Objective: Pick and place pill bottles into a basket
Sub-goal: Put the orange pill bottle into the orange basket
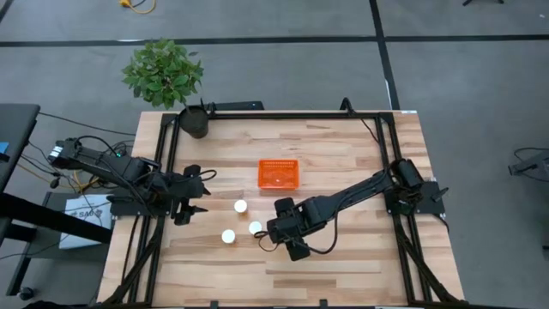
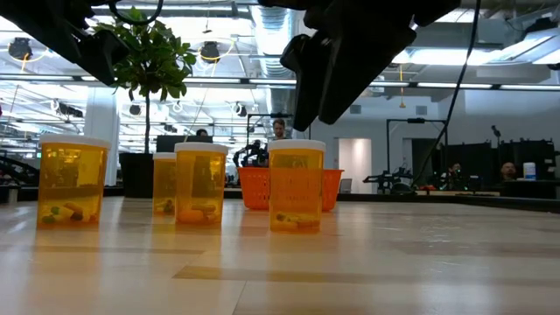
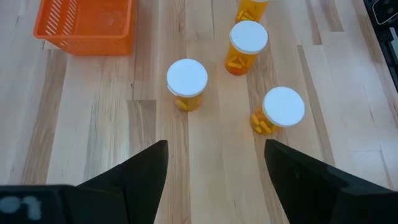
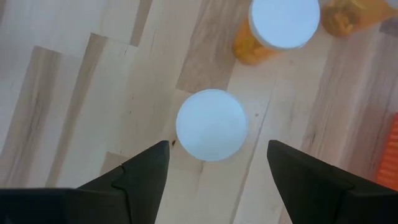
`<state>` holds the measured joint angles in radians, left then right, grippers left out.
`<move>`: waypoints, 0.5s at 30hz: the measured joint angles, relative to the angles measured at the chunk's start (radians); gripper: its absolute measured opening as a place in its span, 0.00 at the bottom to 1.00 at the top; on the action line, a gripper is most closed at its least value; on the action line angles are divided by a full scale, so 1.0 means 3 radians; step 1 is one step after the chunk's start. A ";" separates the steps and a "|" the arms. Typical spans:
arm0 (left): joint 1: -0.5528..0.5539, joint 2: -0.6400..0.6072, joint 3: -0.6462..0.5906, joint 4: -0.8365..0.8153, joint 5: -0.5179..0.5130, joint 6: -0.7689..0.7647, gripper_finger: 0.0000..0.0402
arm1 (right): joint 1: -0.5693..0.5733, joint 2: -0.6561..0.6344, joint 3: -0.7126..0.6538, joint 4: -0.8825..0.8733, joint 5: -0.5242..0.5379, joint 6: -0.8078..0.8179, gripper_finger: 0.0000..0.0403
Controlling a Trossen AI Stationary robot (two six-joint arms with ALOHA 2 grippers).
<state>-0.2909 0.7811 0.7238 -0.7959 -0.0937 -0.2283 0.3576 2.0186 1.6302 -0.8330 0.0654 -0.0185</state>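
Note:
Several amber pill bottles with white caps stand upright on the wooden table, near the front of the orange basket [image 1: 279, 173]. Three caps show from above [image 1: 241, 206] [image 1: 228, 236] [image 1: 256, 227]. One more bottle [image 4: 211, 124] [image 2: 296, 185] stands under my right gripper [image 1: 273, 230] [image 4: 217, 146], which hangs open above its cap with a finger on either side, clear of it. My left gripper [image 1: 190, 209] [image 3: 214, 155] waits open at the table's left, pointing toward the bottles.
A potted plant [image 1: 195, 120] stands at the far left corner of the table. A black frame [image 1: 283, 114] runs along the table's edges. Bare wood lies toward the right and near sides [image 1: 369, 257]. People and equipment show in the room behind.

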 joint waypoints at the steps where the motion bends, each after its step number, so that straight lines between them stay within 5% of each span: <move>1: 0.0000 0.0000 0.0000 -0.0001 0.0000 0.0001 0.64 | 0.0000 0.0000 0.0000 0.0000 0.0001 0.0000 0.66; 15: 0.0000 0.0000 0.0000 0.0000 0.0000 0.0000 0.64 | -0.0014 0.0000 0.0000 -0.0063 -0.0141 -0.0032 0.66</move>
<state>-0.2909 0.7811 0.7238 -0.7959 -0.0937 -0.2283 0.3536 2.0186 1.6302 -0.8518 0.0232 -0.0280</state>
